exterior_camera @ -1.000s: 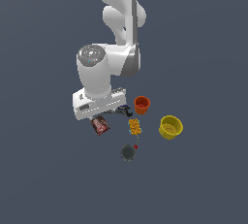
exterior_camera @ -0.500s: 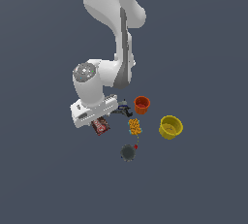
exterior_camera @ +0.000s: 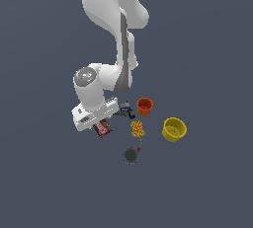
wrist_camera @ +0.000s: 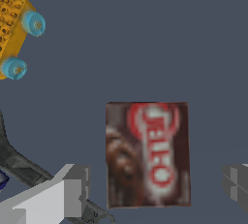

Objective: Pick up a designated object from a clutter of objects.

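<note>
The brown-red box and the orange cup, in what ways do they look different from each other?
The brown-red box is flat and rectangular, lying on the floor; the orange cup is round and stands upright with its opening up. The box carries a red-and-white printed label, while the cup is plain orange. The box lies between the open fingers of the gripper; the cup stands apart from it. In the exterior view they seem roughly similar in size.

The white arm reaches down from the far top of the exterior view, its links folding at a grey-trimmed elbow and ending in a rounded wrist low over the tabletop. The claw (exterior_camera: pixel 101 126) points downward, the hand body tilted toward the exterior view's left. In the wrist view both grey fingers (wrist_camera: pixel 72 189) stand wide apart, nothing clamped between them.
</note>
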Controlling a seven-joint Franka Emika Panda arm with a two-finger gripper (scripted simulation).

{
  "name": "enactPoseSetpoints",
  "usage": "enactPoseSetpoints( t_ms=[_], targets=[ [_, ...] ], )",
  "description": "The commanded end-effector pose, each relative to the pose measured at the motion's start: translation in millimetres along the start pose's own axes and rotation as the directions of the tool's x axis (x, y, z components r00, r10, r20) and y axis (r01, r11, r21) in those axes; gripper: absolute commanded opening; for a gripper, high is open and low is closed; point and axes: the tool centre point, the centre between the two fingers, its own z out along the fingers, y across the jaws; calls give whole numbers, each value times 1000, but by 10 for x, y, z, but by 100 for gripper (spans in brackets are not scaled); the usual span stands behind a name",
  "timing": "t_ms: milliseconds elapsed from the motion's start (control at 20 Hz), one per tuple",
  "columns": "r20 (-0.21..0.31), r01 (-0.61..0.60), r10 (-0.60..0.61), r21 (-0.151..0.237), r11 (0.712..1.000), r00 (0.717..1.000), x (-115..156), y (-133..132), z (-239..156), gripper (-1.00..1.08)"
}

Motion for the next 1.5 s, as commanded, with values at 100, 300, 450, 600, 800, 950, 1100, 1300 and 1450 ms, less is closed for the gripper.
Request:
enactPoseSetpoints(
  t_ms=[100, 300, 450, 600, 800, 950, 1100, 1300, 1450],
  targets=[
    [0, 1, -1, 0, 1000, 1000, 0, -4, 78, 100],
    [-1, 3, -3, 0, 1000, 1000, -4, -8, 260, 100],
    [-1, 4, -4, 0, 1000, 1000, -5, -10, 400, 100],
    [-1, 5, -5, 0, 1000, 1000, -3, -6, 480, 100],
    [-1, 5, -5, 0, 1000, 1000, -2, -3, 506, -100],
    [-1, 5, -5, 0, 1000, 1000, -2, -3, 506, -100],
    [-1, 5, -5, 0, 1000, 1000, -2, -3, 506, -100],
    [-2, 3, -3, -2, 1000, 1000, -7, 10, 495, -100],
    [-2, 3, -3, -2, 1000, 1000, -3, 6, 471, -100]
  ],
)
